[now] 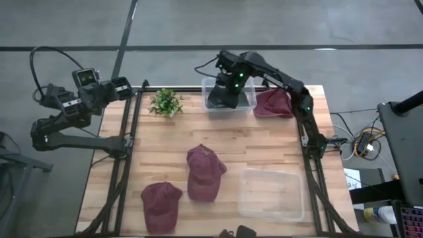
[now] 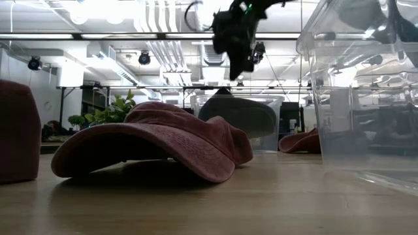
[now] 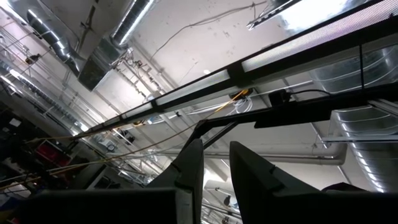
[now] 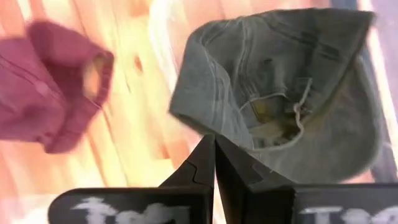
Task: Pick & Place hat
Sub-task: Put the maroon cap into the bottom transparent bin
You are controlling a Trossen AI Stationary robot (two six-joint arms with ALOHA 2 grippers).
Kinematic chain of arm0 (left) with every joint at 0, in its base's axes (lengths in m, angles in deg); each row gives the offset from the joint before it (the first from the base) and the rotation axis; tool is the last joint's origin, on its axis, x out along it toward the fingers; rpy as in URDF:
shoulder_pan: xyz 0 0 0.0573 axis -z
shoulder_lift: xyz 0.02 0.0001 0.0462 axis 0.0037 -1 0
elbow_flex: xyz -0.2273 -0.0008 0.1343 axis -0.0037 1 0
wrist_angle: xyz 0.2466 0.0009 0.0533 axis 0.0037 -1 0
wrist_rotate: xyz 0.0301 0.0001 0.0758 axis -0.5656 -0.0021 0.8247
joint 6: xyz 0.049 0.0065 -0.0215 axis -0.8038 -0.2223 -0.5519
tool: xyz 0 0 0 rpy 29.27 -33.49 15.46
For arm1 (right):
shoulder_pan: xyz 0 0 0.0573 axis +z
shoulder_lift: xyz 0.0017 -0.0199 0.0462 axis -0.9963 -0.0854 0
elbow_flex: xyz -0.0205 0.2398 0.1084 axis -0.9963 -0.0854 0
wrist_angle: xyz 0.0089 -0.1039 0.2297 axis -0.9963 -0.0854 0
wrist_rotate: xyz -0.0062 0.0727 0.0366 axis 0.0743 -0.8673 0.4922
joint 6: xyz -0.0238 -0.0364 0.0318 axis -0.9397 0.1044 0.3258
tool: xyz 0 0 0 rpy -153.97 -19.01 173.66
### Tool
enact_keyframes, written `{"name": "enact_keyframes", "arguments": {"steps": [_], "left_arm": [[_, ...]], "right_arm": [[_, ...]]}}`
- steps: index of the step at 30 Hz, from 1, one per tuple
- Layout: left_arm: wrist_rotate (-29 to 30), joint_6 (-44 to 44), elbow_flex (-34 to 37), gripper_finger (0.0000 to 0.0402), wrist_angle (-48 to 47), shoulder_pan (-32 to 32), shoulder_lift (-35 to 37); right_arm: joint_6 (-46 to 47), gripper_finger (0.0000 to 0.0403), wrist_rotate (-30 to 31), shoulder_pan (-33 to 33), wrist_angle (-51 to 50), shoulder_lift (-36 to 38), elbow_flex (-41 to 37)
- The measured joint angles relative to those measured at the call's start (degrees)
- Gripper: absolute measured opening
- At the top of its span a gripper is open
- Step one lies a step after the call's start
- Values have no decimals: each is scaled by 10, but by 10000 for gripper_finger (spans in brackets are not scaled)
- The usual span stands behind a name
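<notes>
A grey hat [image 4: 292,81] hangs from my right gripper in the clear bin [image 1: 206,82] at the table's far edge, hollow side up; the low view shows the grey hat [image 2: 238,116] behind the bin's wall. My right gripper [image 2: 234,70] is shut on the hat's edge, pointing steeply down, with that edge between its fingers [image 4: 214,155]. A maroon hat [image 1: 203,172] rests on its brim and crown at the table's middle, another [image 1: 160,205] at the near left, and a third [image 1: 274,102] to the right of the far bin. My left gripper [image 3: 216,174] is raised off the table's left edge, its fingers a little apart and holding nothing.
A second clear bin [image 1: 271,192] stands at the near right. A small green plant [image 1: 165,102] stands at the far left, beside the far bin. Bare wood lies between the two bins and around the middle hat.
</notes>
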Motion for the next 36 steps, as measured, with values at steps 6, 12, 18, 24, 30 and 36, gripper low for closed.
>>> {"name": "enact_keyframes", "arguments": {"steps": [6, 12, 18, 24, 30, 36], "left_arm": [[0, -11, 0, 71, -1, 0, 0], [0, -8, 0, 71, -24, 0, 0], [0, -7, -1, 71, -57, 0, -2], [0, -7, -1, 71, -115, 0, -2], [0, -7, -1, 71, -135, 0, -2], [0, -6, -1, 71, -147, 0, -2]], "right_arm": [[62, 27, -5, 2, -35, 62, 0], [102, 96, 18, 34, -33, 141, -32], [137, 177, 94, 89, -33, 232, -123], [186, 245, 204, 159, -34, 325, -247], [222, 281, 312, 204, -31, 395, -392], [216, 276, 337, 205, -10, 434, -540]]}}
